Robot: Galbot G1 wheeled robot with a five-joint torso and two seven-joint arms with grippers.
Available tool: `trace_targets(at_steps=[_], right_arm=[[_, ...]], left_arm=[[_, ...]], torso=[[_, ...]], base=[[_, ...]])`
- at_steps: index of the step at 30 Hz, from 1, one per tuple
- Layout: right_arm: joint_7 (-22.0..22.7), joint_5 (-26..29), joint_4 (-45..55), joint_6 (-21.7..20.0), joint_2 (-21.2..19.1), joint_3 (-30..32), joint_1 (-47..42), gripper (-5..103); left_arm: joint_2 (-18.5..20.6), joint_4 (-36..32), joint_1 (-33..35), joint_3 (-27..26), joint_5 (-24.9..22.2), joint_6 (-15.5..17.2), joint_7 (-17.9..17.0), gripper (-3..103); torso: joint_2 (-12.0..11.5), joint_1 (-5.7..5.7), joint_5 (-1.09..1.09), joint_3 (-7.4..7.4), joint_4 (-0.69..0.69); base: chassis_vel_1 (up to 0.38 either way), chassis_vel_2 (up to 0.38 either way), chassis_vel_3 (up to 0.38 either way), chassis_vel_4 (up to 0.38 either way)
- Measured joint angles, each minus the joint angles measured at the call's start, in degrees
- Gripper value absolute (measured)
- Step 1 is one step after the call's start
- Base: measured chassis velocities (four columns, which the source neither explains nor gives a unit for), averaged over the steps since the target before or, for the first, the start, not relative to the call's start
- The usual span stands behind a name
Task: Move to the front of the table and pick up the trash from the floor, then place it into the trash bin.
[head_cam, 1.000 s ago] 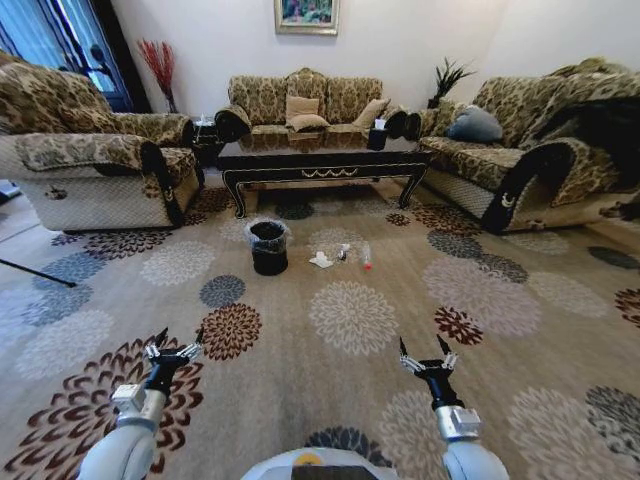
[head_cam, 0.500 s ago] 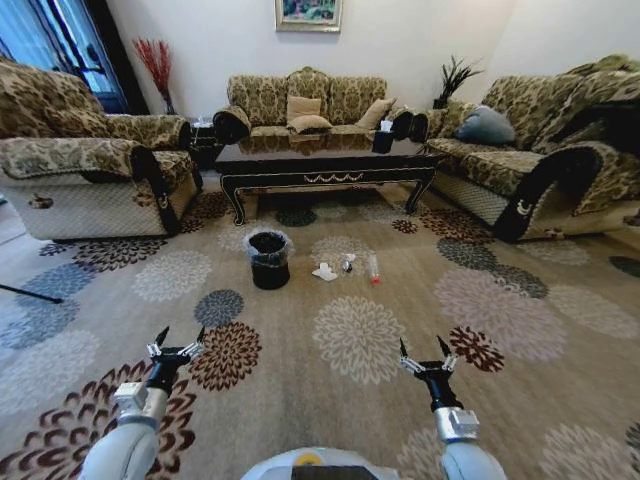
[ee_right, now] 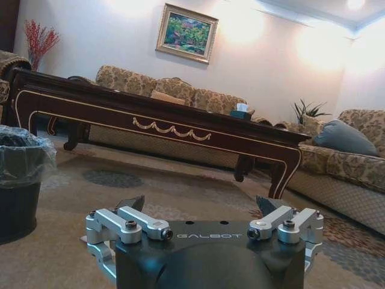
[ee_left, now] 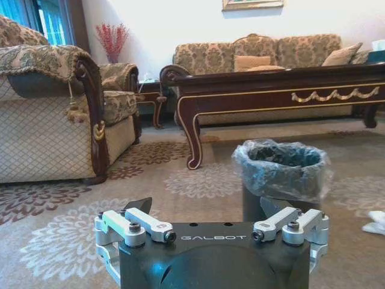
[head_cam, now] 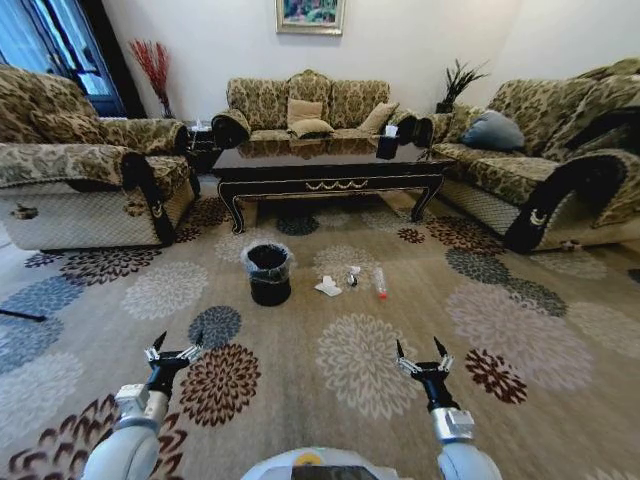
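The dark-brown table (head_cam: pixel 330 160) stands ahead, in front of the back sofa. On the patterned floor (head_cam: pixel 360 350) before it stands the black trash bin (head_cam: pixel 268 273) with its clear liner. Right of the bin lies the trash: a white tissue (head_cam: pixel 328 287), a small scrap (head_cam: pixel 353 275) and a clear bottle with red (head_cam: pixel 380 281). My left gripper (head_cam: pixel 175 346) and right gripper (head_cam: pixel 420 356) hang open and empty low in front of me, well short of the trash. The left wrist view has the bin (ee_left: pixel 281 171), the table (ee_left: pixel 271 90) and the tissue (ee_left: pixel 376 221). The right wrist view has the bin (ee_right: pixel 21 174) and table (ee_right: pixel 162 117).
A patterned armchair (head_cam: pixel 80 180) stands at the left, a sofa (head_cam: pixel 305 105) behind the table, another sofa (head_cam: pixel 560 170) at the right. A dark tissue box (head_cam: pixel 388 146) sits on the table. Open carpet lies between me and the bin.
The whole view has shifted: the camera has come closer, so the bin, trash and table look nearer and lower. Both arms hold the same pose, grippers open.
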Motion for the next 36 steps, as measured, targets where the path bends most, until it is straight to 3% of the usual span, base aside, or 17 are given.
trace_targets(at_steps=[24,36], right_arm=[[0.25,-1.23,-1.52,-0.6,1.29,-1.78,0.9,100],[1.33,-2.06,-1.44,-1.09,1.62,-1.07,0.28,100]], left_arm=[[-0.52,-1.2,-0.31,0.8,0.81,3.42,-2.89,100],[0.34,-2.06,-5.0,5.39,2.19,6.51,-4.71,100]], torso=[[0.01,0.0,0.0,0.02,0.0],[0.02,0.0,0.0,0.02,-0.01]], base=[[-0.165,0.156,0.158,-0.158],[-0.166,0.167,0.161,-0.176]])
